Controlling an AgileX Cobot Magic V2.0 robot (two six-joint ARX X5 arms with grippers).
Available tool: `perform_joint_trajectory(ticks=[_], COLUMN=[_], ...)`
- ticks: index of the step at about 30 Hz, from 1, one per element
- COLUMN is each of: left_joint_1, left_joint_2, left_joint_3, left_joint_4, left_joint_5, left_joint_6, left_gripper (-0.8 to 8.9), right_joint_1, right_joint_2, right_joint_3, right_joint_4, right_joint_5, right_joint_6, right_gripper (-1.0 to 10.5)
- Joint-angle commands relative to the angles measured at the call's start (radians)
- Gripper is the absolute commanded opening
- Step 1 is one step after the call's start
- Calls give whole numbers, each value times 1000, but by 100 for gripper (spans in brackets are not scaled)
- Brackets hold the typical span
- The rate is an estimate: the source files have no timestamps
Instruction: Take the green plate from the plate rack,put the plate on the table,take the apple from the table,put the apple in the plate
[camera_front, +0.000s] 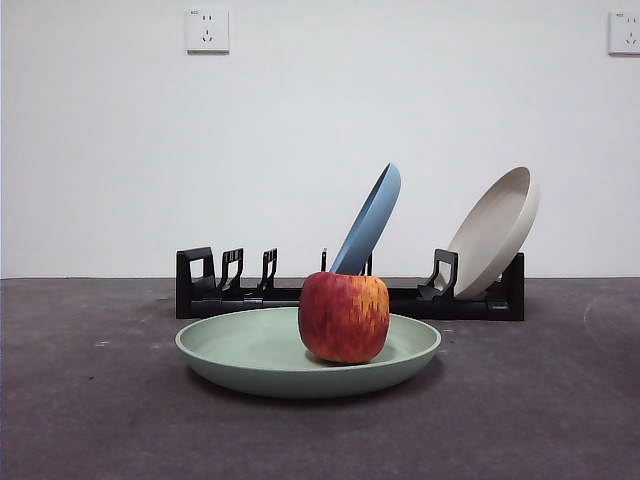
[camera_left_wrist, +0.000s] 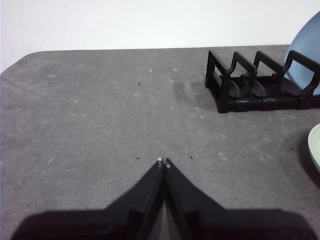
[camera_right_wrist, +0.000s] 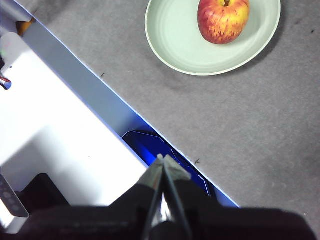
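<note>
The red, yellow-streaked apple (camera_front: 344, 317) sits upright in the round pale sage-green plate (camera_front: 250, 350), which lies flat on the dark grey matte worktop (camera_front: 90, 420) just in front of the long black plastic plate rack (camera_front: 205, 285). The left end effector (camera_left_wrist: 163, 161) hovers low over bare worktop, jaws closed together, gripping nothing. The right end effector (camera_right_wrist: 163, 159) is raised at the worktop edge, well apart from the plate, jaws likewise closed and empty.

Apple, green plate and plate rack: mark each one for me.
apple (camera_front: 343, 315), front view, middle of its red face.
green plate (camera_front: 235, 345), front view, bare inner surface beside the fruit.
plate rack (camera_front: 195, 285), front view, end upright of the black frame.
</note>
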Motion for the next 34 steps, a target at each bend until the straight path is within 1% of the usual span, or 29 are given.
perform_joint_trajectory(ticks=[1, 24, 25, 26, 28, 30, 33, 34], left_joint_1=[3, 3, 3, 3, 3, 3, 3, 3], left_joint_2=[-4, -3, -3, -3, -3, -3, -3, -3], left_joint_3=[-14, -14, -14, -14, -14, -14, -14, -14], left_joint_4=[0, 1, 1, 1, 1, 1, 1, 1], left_joint_5=[0, -1, -1, -1, -1, -1, -1, -1], left_joint_6=[-14, -13, -13, -13, -13, -13, -13, -13], left_gripper=[-3, -3, -3, -3, -3, -3, -3, -3], right_joint_1=[2, -4, -20, -43, -99, -172, -308, -358], right_joint_2=[-3, -5, -14, -29, -63, -114, -208, -243], right_joint_3=[-3, -3, -3, -3, -5, -15, -58, -82], right_joint_4=[2, 2, 3, 11, 42, 124, 268, 312], right_joint_5=[1, 4, 6, 7, -2, -4, -58, -59], right_joint_6=[6, 6, -6, -53, -98, -98, -97, -99], right_gripper=[-11, -11, -11, -11, -11, -11, -10, -10])
